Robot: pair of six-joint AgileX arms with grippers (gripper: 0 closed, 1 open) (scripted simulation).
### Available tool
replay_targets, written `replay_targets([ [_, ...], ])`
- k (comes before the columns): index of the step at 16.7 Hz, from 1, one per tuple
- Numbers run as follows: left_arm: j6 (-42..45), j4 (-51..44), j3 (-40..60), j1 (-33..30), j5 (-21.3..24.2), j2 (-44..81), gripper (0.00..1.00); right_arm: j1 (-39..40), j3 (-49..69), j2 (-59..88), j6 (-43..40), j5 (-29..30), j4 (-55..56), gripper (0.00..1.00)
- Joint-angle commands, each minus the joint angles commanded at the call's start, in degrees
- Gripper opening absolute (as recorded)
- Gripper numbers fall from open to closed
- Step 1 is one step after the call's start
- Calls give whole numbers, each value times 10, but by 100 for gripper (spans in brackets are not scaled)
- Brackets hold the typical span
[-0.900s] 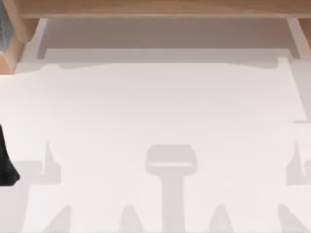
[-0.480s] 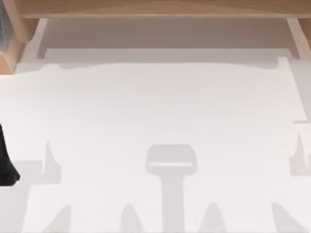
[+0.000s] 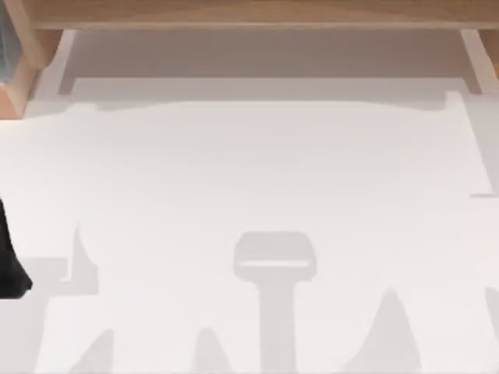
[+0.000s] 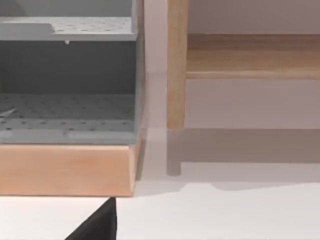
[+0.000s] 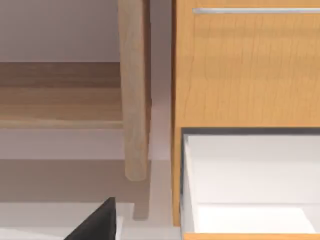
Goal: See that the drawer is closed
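Right wrist view: drawer (image 5: 250, 185) pulled out, white inside, ahead of right gripper's dark finger (image 5: 97, 222); finger state: cannot tell. Left arm (image 3: 9, 257) parked at table (image 3: 257, 171) left edge.

The table (image 3: 257, 171) lies in front of me. A shelf (image 3: 249, 14) runs along its far edge. My left arm (image 3: 9, 261) sits at the left edge. In my right wrist view, an open drawer (image 5: 250, 185) sits under a closed one (image 5: 247, 65), beside a post (image 5: 134, 90).

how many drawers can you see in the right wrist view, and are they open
2: a lower drawer, pulled open with its white inside showing, and above it an upper drawer shut flush, with a metal handle. More may be hidden.
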Motion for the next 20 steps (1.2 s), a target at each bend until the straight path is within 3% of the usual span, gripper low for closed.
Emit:
replay_targets([
  [5, 0, 0, 0, 0, 0, 0, 100, -97, 38, 125, 4, -97, 90, 100],
  [13, 0, 0, 0, 0, 0, 0, 100, -105, 42, 139, -3, -106, 104, 100],
  [16, 0, 0, 0, 0, 0, 0, 100, -106, 52, 182, -57, -109, 146, 100],
  [20, 0, 0, 0, 0, 0, 0, 100, -110, 69, 295, -212, -110, 245, 100],
])
